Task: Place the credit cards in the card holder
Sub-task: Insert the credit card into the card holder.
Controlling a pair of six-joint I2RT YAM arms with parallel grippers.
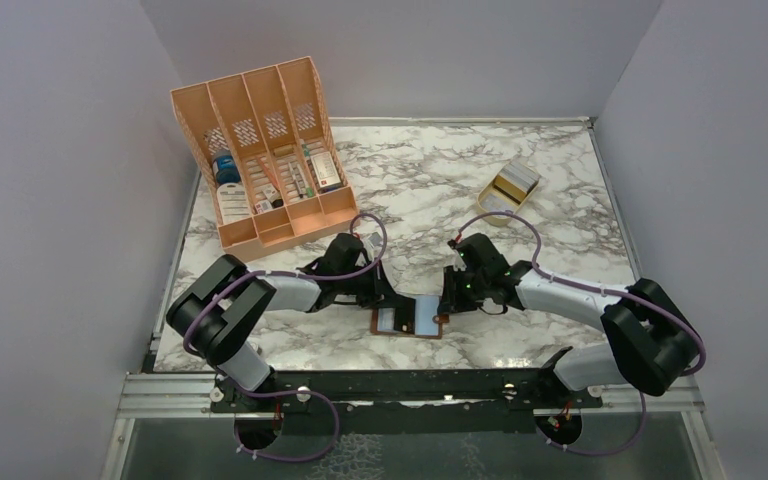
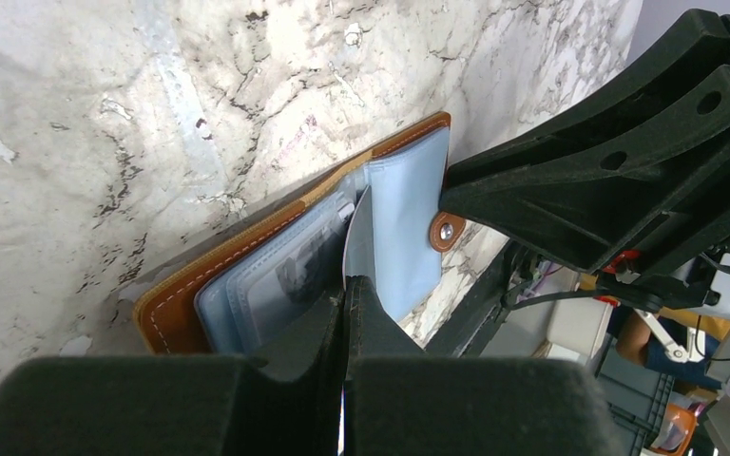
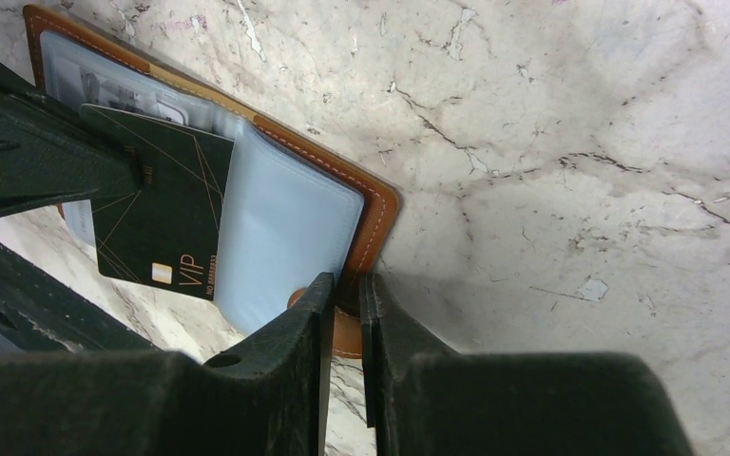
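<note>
The brown leather card holder lies open near the table's front edge, its bluish plastic sleeves facing up. My left gripper is shut on a dark credit card marked VIP, and the card's far end lies among the sleeves; from the left wrist it shows as a pale upright face. Pinching the holder's leather edge by the snap tab is my right gripper, its jaws nearly together. More pale credit cards stand in a small tan stand at the back right.
A big orange slotted organiser with small boxes and bottles stands at the back left. The tan wooden stand is on the marble right of centre. Grey walls close in both sides and the back.
</note>
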